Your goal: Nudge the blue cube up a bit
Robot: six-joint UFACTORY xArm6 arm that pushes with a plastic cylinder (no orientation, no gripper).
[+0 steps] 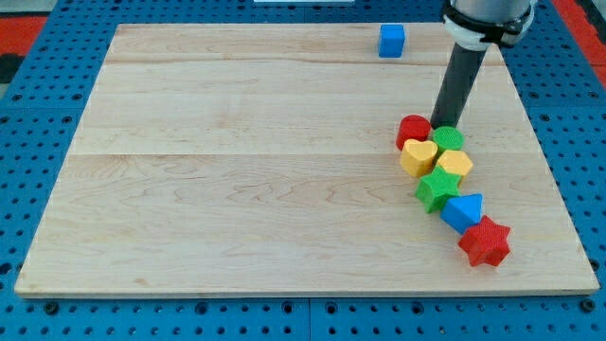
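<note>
Pale matt wooden board (237,170) (visible grain) on blue perforated table (38,313).

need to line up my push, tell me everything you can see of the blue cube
The blue cube is a small solid-looking block in plain bright blue, its front face slightly darker than its top. It sits flat and upright near the top edge of the wooden board, right of centre, touching nothing. My tip is well below it, by the block cluster.

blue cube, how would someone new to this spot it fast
Start at the wooden board and follow its top edge toward the view's right. The blue cube sits there alone, up and left of my tip. The other blue block is wedged in the cluster lower down.
</note>
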